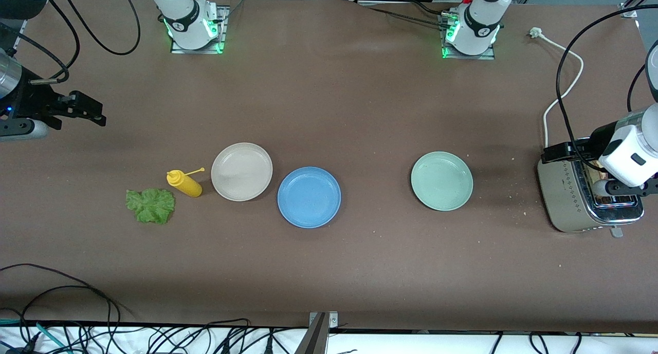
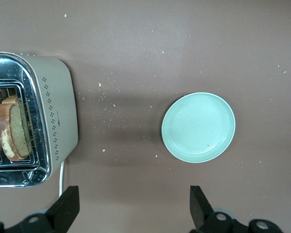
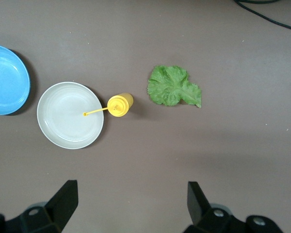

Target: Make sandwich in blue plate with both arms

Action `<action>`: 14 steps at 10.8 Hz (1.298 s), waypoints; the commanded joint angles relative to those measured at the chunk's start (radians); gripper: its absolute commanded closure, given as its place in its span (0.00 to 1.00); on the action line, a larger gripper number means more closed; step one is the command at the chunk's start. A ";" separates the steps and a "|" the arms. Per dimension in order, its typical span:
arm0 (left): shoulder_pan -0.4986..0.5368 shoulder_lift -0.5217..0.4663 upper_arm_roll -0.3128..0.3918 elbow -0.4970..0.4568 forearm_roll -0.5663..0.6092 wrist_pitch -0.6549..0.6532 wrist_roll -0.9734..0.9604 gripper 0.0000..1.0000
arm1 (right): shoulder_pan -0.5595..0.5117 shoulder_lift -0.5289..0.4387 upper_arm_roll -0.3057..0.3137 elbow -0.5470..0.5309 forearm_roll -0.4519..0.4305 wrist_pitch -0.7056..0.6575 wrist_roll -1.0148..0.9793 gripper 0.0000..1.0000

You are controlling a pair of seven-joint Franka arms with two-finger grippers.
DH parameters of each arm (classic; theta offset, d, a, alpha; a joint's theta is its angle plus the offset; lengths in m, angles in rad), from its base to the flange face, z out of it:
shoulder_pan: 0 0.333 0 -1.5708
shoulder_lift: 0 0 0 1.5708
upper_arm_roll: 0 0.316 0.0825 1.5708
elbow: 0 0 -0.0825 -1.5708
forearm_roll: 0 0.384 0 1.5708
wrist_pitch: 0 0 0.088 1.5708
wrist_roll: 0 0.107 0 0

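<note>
The blue plate (image 1: 309, 197) lies empty near the table's middle; its edge also shows in the right wrist view (image 3: 5, 80). No assembled sandwich is in view. Brown bread slices (image 2: 12, 128) stand in the slots of a silver toaster (image 1: 570, 194) at the left arm's end. A green lettuce leaf (image 1: 150, 205) (image 3: 173, 86) lies flat toward the right arm's end. My left gripper (image 1: 581, 171) (image 2: 133, 206) is open and empty, up in the air over the toaster. My right gripper (image 1: 100, 113) (image 3: 131, 204) is open and empty, high over the table at its end.
A beige-white plate (image 1: 241, 171) lies close to the blue plate's rim, with a yellow squeeze bottle (image 1: 185, 183) beside it. A mint-green plate (image 1: 441, 180) lies between the blue plate and the toaster. The toaster's white cord (image 1: 563, 94) runs toward the arm bases. Crumbs lie near the toaster.
</note>
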 commanded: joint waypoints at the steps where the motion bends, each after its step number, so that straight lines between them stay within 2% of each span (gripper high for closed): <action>1: 0.001 -0.027 -0.001 -0.020 -0.013 -0.004 0.020 0.00 | -0.006 0.014 -0.001 0.032 0.016 -0.012 -0.017 0.00; 14: 0.001 -0.024 -0.001 -0.028 -0.014 -0.004 0.021 0.00 | -0.006 0.023 -0.001 0.052 0.017 -0.012 -0.018 0.00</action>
